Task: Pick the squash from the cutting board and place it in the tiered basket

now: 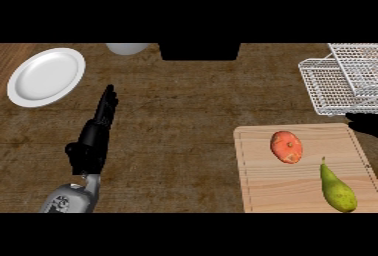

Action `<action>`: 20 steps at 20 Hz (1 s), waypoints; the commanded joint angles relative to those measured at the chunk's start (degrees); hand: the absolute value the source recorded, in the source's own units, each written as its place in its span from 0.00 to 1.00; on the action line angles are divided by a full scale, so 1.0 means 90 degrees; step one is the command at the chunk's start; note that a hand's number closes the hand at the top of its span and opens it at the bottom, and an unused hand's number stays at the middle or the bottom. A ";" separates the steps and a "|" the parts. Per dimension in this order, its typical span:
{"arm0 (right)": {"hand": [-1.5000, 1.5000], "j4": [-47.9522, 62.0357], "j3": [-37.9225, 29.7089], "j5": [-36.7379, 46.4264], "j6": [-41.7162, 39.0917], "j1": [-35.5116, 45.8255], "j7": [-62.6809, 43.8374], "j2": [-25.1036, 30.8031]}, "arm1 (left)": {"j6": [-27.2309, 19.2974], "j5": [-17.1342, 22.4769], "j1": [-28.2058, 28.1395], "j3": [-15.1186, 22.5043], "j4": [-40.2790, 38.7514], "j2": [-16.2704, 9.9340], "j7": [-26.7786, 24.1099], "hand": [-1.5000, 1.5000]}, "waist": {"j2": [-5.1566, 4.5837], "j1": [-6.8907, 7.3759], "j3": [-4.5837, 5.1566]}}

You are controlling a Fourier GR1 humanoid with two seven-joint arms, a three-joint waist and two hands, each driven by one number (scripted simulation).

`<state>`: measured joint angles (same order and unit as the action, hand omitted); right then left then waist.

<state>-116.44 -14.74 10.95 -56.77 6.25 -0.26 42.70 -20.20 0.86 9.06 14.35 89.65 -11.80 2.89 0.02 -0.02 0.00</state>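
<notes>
I see the squash [286, 147], orange-red and round, lying on the upper part of my cutting board [266, 190]. The tiered basket [341, 82] of white wire stands just behind the board; it has perhaps 2 levels.

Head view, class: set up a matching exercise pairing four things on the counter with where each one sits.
Things:
1. white plate
2. wire tiered basket
3. orange-red squash
4. green pear

Places:
A. far right of the counter, beyond the cutting board
B. near right corner of the cutting board
C. far left of the counter
D. upper middle of the cutting board

Pairs: 1-C, 2-A, 3-D, 4-B
</notes>
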 commanded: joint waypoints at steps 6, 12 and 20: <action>0.00 -0.0111 0.0332 0.1730 0.0497 -0.0525 0.1029 -0.0163 | 0.0441 -0.0079 -0.0113 -0.0335 -0.0443 0.0132 -0.0512 0.50 | -0.0003 -0.0018 -0.0003; 0.00 0.0941 0.0504 0.2232 0.0575 0.0242 0.1634 0.0301 | 0.0260 -0.0431 0.0029 -0.0280 -0.0216 0.0443 -0.0118 0.50 | -0.0007 0.0032 -0.0002; 0.00 0.0168 0.0829 0.3056 0.1440 -0.0453 0.2150 -0.0013 | 0.0711 -0.0278 0.0147 -0.0667 -0.0165 0.0297 0.0088 0.50 | 0.0005 -0.0011 -0.0001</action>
<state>-113.36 -6.77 36.16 -44.01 3.71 16.02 43.66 -15.95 -2.10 9.92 9.90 86.21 -8.19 1.16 -0.01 -0.01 -0.02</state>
